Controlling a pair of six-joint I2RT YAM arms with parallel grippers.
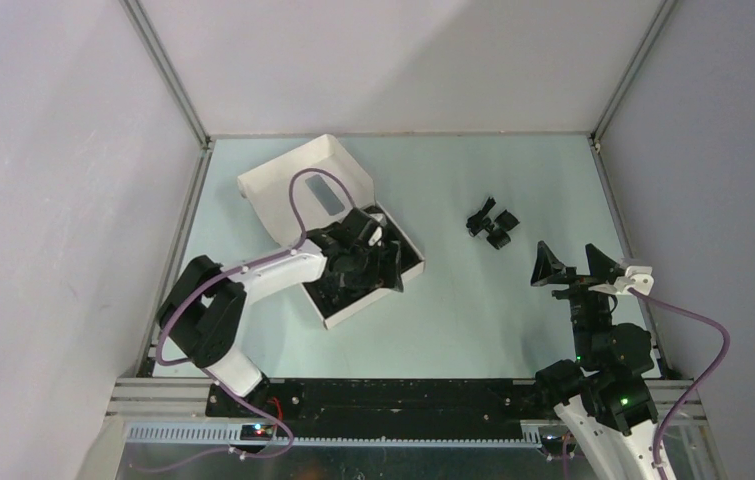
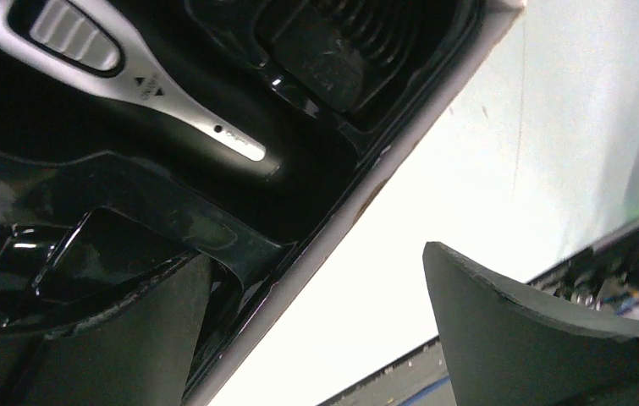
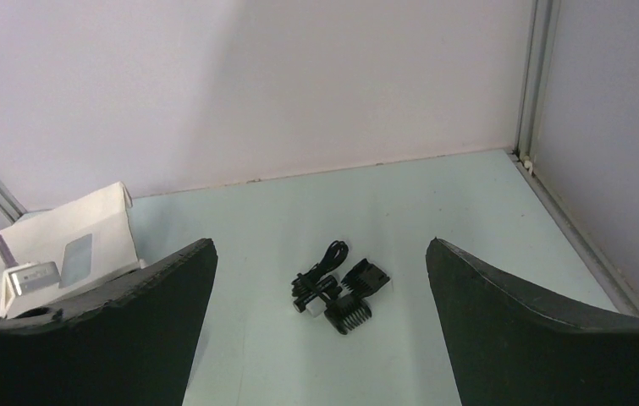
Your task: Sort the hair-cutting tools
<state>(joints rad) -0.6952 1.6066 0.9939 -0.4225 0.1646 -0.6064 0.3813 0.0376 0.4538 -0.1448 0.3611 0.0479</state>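
Note:
The slim silver-and-black clipper (image 2: 129,76) lies in the black tray (image 2: 11,169) of the white box (image 1: 293,185). A black comb attachment (image 2: 341,51) sits in a tray pocket beside it. My left gripper (image 1: 390,275) is open and empty and straddles the box's near right rim (image 2: 333,245), one finger (image 2: 129,338) over the tray and the other over the table. Two black comb attachments (image 3: 351,315) and a coiled black cord (image 3: 324,264) lie in a cluster on the table (image 1: 493,225). My right gripper (image 1: 578,265) is open and empty, short of that cluster.
The box's white lid (image 1: 308,165) stands open at the back left and also shows in the right wrist view (image 3: 70,245). Metal frame rails (image 1: 613,190) and grey walls bound the pale table. A purple cable (image 1: 298,200) loops over the box.

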